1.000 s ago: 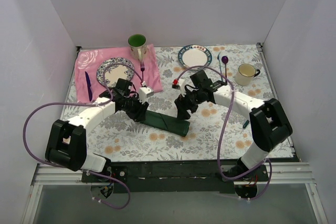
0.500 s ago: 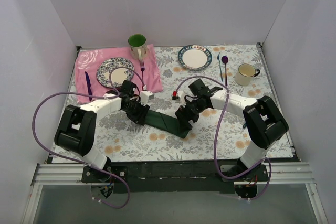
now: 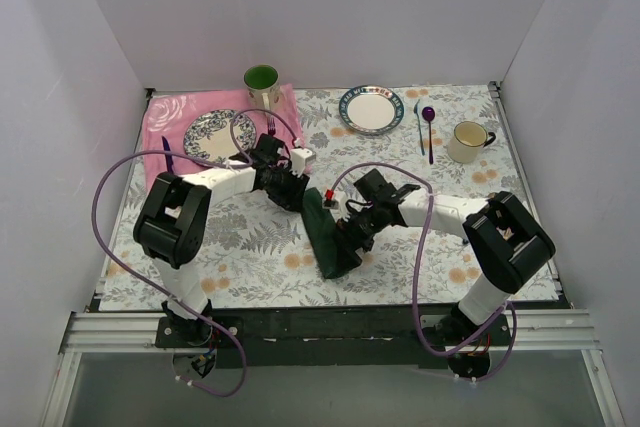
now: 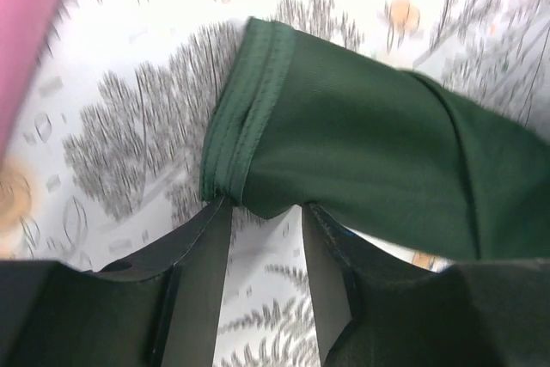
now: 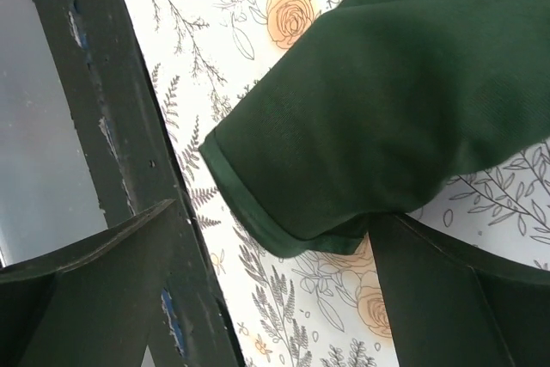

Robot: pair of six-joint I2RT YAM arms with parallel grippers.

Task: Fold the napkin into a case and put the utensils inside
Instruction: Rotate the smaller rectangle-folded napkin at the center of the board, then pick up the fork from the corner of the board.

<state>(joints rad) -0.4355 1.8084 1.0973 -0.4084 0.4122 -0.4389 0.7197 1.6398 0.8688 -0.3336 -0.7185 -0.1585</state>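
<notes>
As its forearm (image 3: 225, 179) stretches rightward, left pincer (image 4: 262, 209) pinches napkin (image 4: 361, 143).

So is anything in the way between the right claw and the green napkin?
No, nothing visible. The right gripper is open right at the napkin's folded end, with only flowered tablecloth around it. The left gripper pinches the other end.

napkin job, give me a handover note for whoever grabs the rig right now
Left gripper: pinching the napkin at its hemmed far corner.
Right gripper: open, fingers either side of the near end.
Napkin: a narrow folded strip on the floral table, between the arms.
Done: folded to a strip.
To do: finish the case; utensils visible in the top view, fetch and insert them.
</notes>
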